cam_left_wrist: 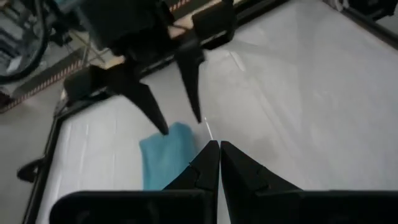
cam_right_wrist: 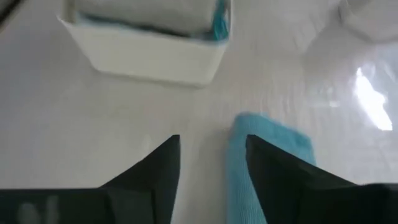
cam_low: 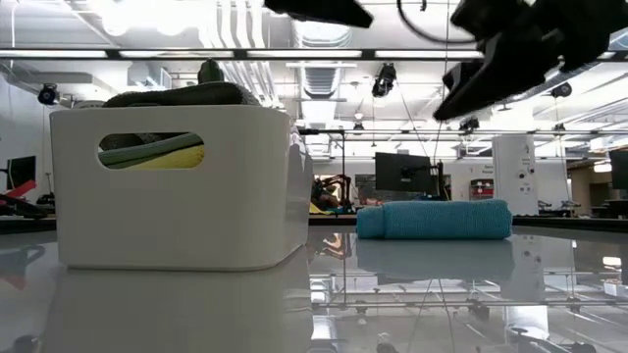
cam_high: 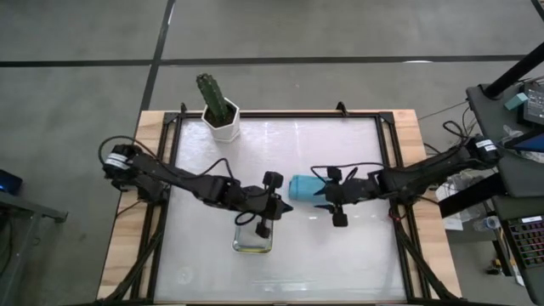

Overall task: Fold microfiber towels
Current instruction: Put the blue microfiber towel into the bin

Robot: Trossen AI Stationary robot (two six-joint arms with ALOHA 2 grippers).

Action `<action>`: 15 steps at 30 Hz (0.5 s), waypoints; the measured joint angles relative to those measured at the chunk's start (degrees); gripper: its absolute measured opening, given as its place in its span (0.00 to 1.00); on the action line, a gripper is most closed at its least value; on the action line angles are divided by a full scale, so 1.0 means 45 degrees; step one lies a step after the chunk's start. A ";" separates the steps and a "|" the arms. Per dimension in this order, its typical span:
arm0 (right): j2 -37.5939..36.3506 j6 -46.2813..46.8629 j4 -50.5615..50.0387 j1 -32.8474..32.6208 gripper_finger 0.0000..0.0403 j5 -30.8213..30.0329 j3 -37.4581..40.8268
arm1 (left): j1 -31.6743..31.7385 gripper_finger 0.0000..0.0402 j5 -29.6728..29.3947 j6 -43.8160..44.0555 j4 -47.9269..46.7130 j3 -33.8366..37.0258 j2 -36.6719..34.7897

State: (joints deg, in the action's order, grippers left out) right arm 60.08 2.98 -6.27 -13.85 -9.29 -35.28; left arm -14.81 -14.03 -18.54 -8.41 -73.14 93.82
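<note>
A light blue towel point(cam_high: 303, 186), folded into a thick bundle, lies on the white table top right of the middle; it also shows in the low view point(cam_low: 437, 219). My right gripper point(cam_high: 323, 195) is open and hangs above the towel's right end, clear of it; in its wrist view point(cam_right_wrist: 211, 146) the towel point(cam_right_wrist: 268, 163) lies under one finger. My left gripper point(cam_high: 286, 206) is shut and empty, hovering just left of the towel, its tips together in its wrist view point(cam_left_wrist: 219, 148). The white tray point(cam_high: 253, 240) holds several folded towels: green and yellow point(cam_low: 157, 152) show through its handle slot, with a grey one and teal point(cam_right_wrist: 217, 25) on top.
A potted cactus-like plant in a white pot point(cam_high: 219, 115) stands at the far left of the table. The tray sits near the table's front, left of the middle. A black frame point(cam_high: 387, 153) runs round the table top. Equipment and cables point(cam_high: 510, 195) lie off the right edge.
</note>
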 joint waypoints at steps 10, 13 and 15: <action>0.2235 0.0155 -0.1508 -0.0005 0.56 -0.0719 -0.0658 | 0.0015 0.00 -0.0424 0.0372 -0.0012 0.1353 -0.0994; 0.3263 -0.0105 -0.1595 -0.0007 0.55 -0.1653 -0.0828 | 0.0010 0.00 -0.0683 0.0373 0.0043 0.1505 -0.1049; 0.3915 -0.0146 -0.1590 0.0000 0.54 -0.2438 -0.0868 | 0.0015 0.00 -0.0830 0.0378 0.0017 0.1515 -0.1054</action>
State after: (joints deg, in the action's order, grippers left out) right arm 77.70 2.33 -13.43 -13.85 -20.26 -39.18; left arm -14.74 -17.77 -16.84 -8.34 -66.32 89.08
